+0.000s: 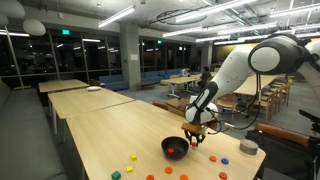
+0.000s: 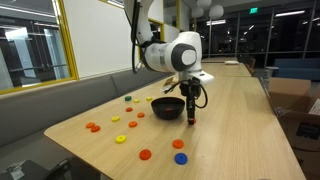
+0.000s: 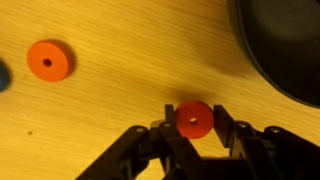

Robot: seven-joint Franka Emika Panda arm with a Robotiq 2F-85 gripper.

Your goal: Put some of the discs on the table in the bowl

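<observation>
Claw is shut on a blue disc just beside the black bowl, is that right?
Not quite. The disc in the claw is orange-red, not blue; the wrist view shows it clearly. The rest stands: the claw is shut on it, just beside the black bowl.

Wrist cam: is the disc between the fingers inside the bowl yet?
No, the disc is over bare table, beside the bowl, clamped in the gripper.

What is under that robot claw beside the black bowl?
An orange-red disc is just above the light-wood table, pinched by the gripper. The wood right beneath the disc is covered, and the fingers hide its two sides.
</observation>
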